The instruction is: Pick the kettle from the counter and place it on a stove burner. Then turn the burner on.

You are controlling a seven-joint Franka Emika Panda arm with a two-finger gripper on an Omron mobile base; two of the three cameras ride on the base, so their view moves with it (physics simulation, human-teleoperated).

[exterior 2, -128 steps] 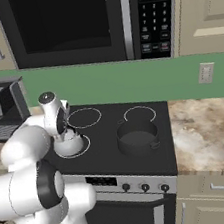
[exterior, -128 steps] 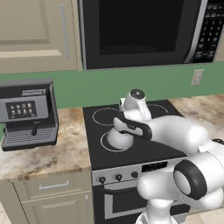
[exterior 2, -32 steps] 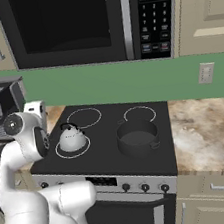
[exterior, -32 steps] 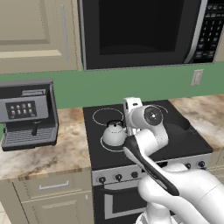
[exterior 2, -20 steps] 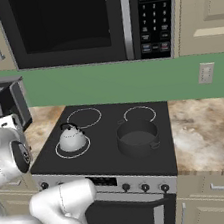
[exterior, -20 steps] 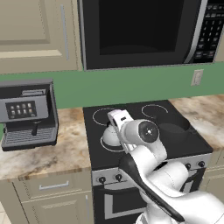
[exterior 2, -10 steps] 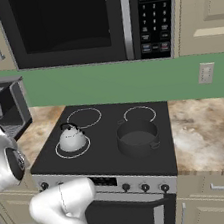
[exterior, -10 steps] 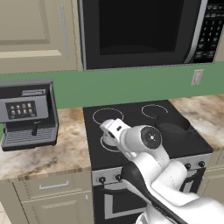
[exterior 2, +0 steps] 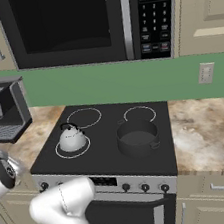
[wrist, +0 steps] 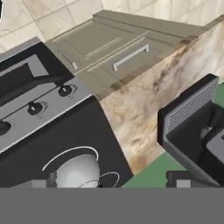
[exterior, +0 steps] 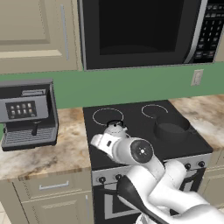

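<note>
One small silvery kettle point(exterior 2: 71, 138) sits upright inside the white ring of the front-left stove burner point(exterior 2: 59, 151) on the black glass cooktop point(exterior 2: 106, 147), off the counter point(exterior: 65, 151) and free of the robot's hold. The gripper itself can be made out along the bottom of the hand view, and its fingers stand wide open; the hand camera looks down with the kettle's dome point(wrist: 78, 173) at the lower edge of its view, so the kettle probably lies just below and ahead of the fingertips.

The kettle looks light, rigid and smooth-skinned, likely slippery on its rounded body. The thin dark arched handle over the lid seems the surest place for a two-finger hold, should it need shifting.

What remains appears to be the burner control: a row of dark knobs point(wrist: 34, 108) runs along the stove's front panel, beyond the kettle as seen from the fingers. A wider dark pot point(exterior 2: 137, 137) occupies the burner to the kettle's right, and a coffee machine point(exterior: 28, 115) stands on the marbled stone to the cooktop's left, under a microwave point(exterior: 144, 30) and pale cabinets.
</note>
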